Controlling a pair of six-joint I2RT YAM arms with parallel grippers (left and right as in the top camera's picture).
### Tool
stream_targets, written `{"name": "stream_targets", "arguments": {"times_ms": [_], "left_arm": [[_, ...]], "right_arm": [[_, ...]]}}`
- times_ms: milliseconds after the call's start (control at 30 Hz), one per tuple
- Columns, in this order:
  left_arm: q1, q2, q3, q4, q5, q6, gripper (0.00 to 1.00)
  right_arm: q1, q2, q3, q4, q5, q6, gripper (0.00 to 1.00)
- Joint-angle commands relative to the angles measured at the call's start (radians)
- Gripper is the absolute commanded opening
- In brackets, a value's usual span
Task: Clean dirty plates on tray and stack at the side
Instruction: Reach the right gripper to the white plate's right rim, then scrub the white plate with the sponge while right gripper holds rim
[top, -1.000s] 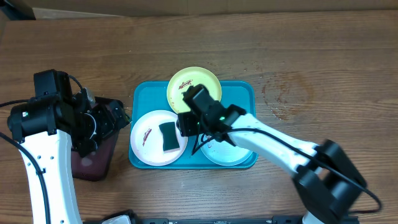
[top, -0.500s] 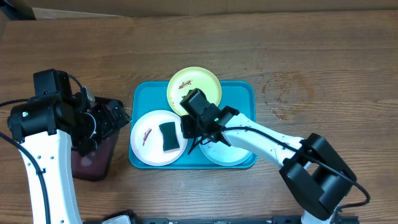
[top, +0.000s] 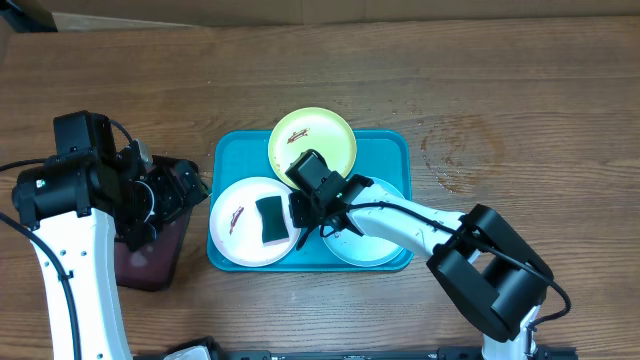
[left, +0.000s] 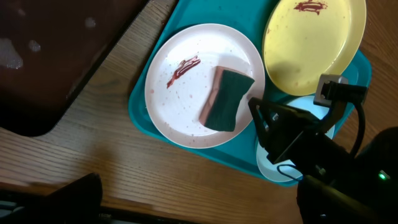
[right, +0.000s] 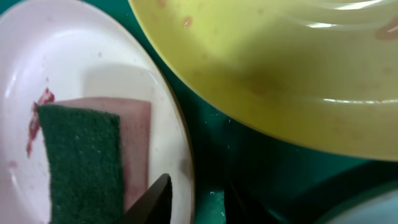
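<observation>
The table is matt brown wood with plain grain. The tray is smooth turquoise plastic. The yellow plate is glossy plastic with bright highlights, and the white plate is smooth too. The sponge has a rough green scouring face over pink foam.

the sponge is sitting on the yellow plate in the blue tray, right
Not quite. The sponge sits on the white plate, not the yellow plate. The overhead view shows it, and the left wrist view confirms it. The rest stands: that plate is in the blue tray.
</observation>
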Motion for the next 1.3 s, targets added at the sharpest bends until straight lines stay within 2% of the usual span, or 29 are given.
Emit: {"name": "stream_targets", "arguments": {"times_ms": [0,167,200,267,333,500,600,700,767,900,1267], "left_arm": [[0.002,0.005,-0.008,0.003,0.001,0.003,0.95],[-0.023,0.005,-0.07,0.045,0.04,0.044,0.86],[-0.031,0.005,-0.085,0.057,0.059,0.06,0.86],[-0.052,0.005,-0.126,0.093,0.103,0.102,0.96],[-0.074,0.005,-0.171,0.142,0.113,0.106,1.0],[-0.085,0.016,-0.246,0.264,0.115,0.072,0.88],[-0.085,0.031,-0.276,0.317,0.115,0.069,0.86],[-0.085,0.064,-0.311,0.352,0.12,0.069,0.86],[-0.092,0.098,-0.336,0.374,0.142,0.074,0.89],[-0.122,0.182,-0.351,0.406,0.201,0.135,0.9],[-0.238,0.383,-0.351,0.477,0.203,0.129,0.91]], "right_arm": [[0.003,0.02,0.016,0.005,0.015,0.005,0.21],[0.003,0.02,0.017,0.008,0.012,0.005,0.11],[0.003,0.02,0.017,0.008,0.01,0.005,0.1],[0.003,0.02,0.017,0.009,0.005,0.005,0.1],[0.003,0.02,0.017,0.008,0.004,0.005,0.1],[0.002,0.02,0.017,0.007,-0.014,0.005,0.1],[0.002,0.02,0.018,0.007,-0.022,0.005,0.1],[0.001,0.02,0.018,0.007,-0.034,0.005,0.08],[0.001,0.02,0.019,0.009,-0.037,0.005,0.04],[0.001,0.02,0.019,0.01,-0.037,0.005,0.04],[0.001,0.02,0.019,0.004,-0.037,0.005,0.04]]}}
